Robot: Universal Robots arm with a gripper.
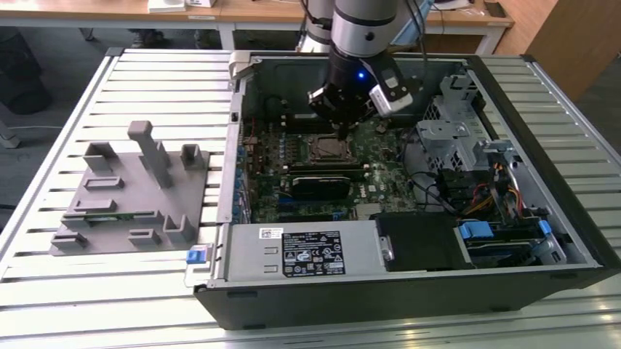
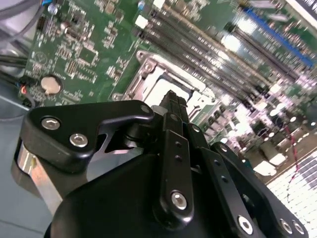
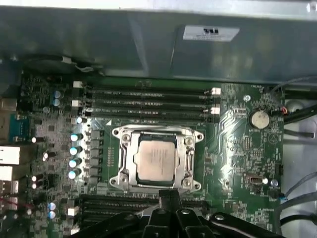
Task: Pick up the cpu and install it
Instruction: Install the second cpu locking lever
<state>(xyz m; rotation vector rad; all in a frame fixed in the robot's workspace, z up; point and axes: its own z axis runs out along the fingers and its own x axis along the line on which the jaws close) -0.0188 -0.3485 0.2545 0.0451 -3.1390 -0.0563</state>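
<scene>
Exterior view first: we see the arm reaching down into the open computer case [image 1: 408, 276], which lies on its side on the slatted worktop [image 1: 145, 73], with the gripper [image 1: 342, 125] poised over the motherboard [image 1: 335, 171] just above the CPU socket.

We find the cpu [image 3: 156, 158] already seated in its socket [image 3: 156, 157] in the first wrist view: a silver-grey square inside the metal retention frame, lying flat and level with the board. It sits directly ahead of the fingers [image 3: 169, 198], close beyond their tips and apart from them. Beyond the cpu from the fingers run the memory slots [image 3: 148, 101], and off to one side sits a round coin cell battery [image 3: 258, 118].

We see the fingers [image 2: 173, 106] pressed together in the second wrist view, with no gap between them and nothing held; their tips hang over the near edge of the socket, though whether they touch the frame we cannot quite tell.

Well apart from the fingers, toward the exterior view's left, a grey fixture [image 1: 131, 193] stands on the worktop.
</scene>
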